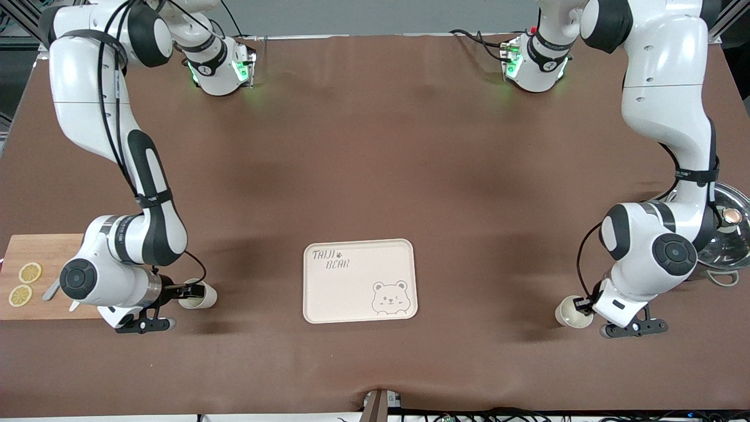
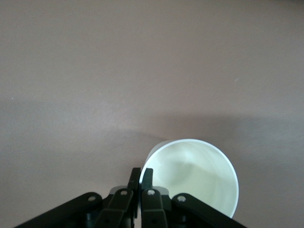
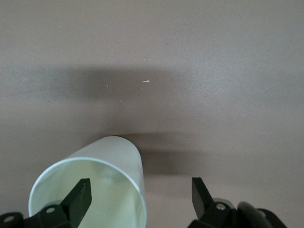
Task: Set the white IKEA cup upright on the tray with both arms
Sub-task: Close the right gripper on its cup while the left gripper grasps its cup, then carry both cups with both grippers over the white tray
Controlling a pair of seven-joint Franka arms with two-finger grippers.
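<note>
Front view, and both arms are low at the edge of the table nearest the camera. The right pincer [image 1: 188,289] is down at a cup [image 1: 202,295] that stands upright on the table [image 1: 375,146], mouth up. In the right wrist view the right pincer [image 3: 140,197] is spread wide. One finger [image 3: 80,195] sits inside the cup [image 3: 102,166], the other outside, and they straddle the wall without closing on it.

Over to the left arm: the left pincer [image 1: 583,305] is at a second cup [image 1: 569,311]. The left wrist view shows the left pincer [image 2: 141,176] pinched tight on the rim of the second cup [image 2: 197,178], fingers [image 2: 147,176] almost together with the wall between them. That cup's mouth faces the wrist camera, and I cannot tell whether it rests on the table.

The tray [image 1: 351,293] lies flat between the two pincers, well apart from both, with no cup on it.

A board [image 1: 47,246] sits under the right arm, just beside the right pincer toward that arm's end of the table, with two lemon slices [image 1: 30,272] on it. A lid [image 1: 729,234] lies near the left pincer at the left arm's end.
</note>
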